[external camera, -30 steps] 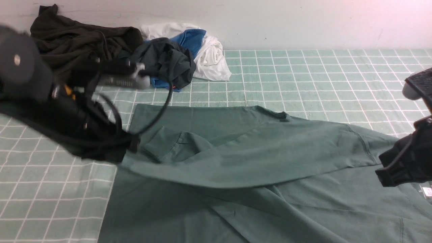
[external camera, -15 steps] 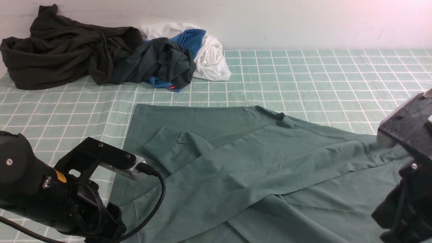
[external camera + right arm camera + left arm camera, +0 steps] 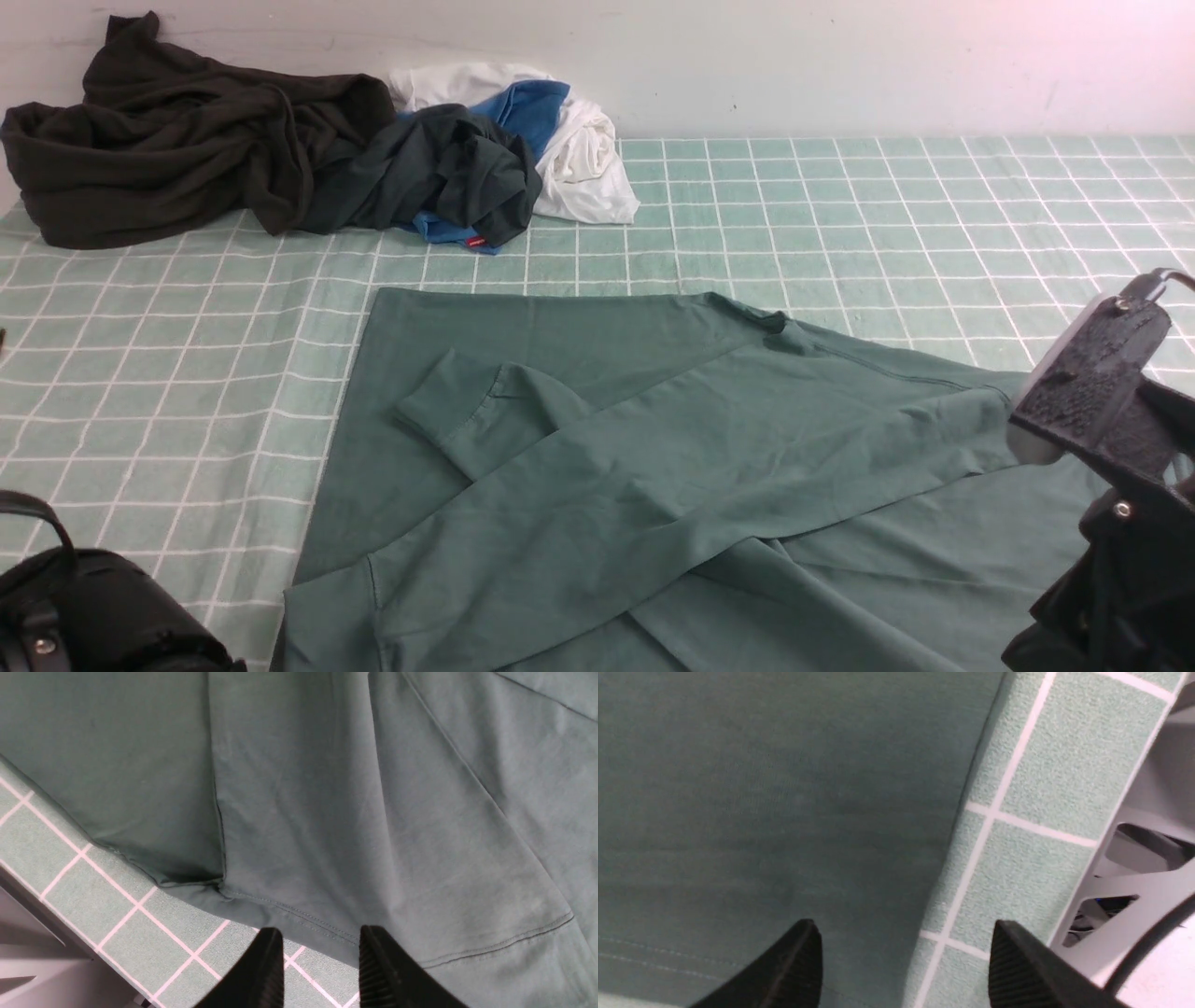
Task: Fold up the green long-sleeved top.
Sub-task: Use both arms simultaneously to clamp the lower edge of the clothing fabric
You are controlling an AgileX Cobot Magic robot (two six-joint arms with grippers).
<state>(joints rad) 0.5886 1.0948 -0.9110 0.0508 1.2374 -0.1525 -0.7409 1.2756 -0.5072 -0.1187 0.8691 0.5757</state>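
Note:
The green long-sleeved top (image 3: 653,467) lies flat on the checked cloth, with both sleeves laid across its body. One ribbed cuff (image 3: 448,401) lies at the upper left and the other cuff (image 3: 327,616) at the near left corner. My left gripper (image 3: 903,938) is open and empty, low over the top's side edge (image 3: 761,788). Both arms' bodies show in the front view. My right gripper (image 3: 320,938) is open and empty well above the stitched hem (image 3: 299,914). The right arm (image 3: 1111,439) is at the right edge.
A blackish garment (image 3: 187,140), a dark green one (image 3: 448,168) and a white and blue one (image 3: 579,149) are heaped at the far left by the wall. The checked cloth (image 3: 840,205) covers the table. The table's near edge (image 3: 1148,858) is close to the left gripper.
The left arm let go of the raised sleeve and pulled back to the near left corner. The sleeve now lies across the top. The right arm shifted at the right edge.

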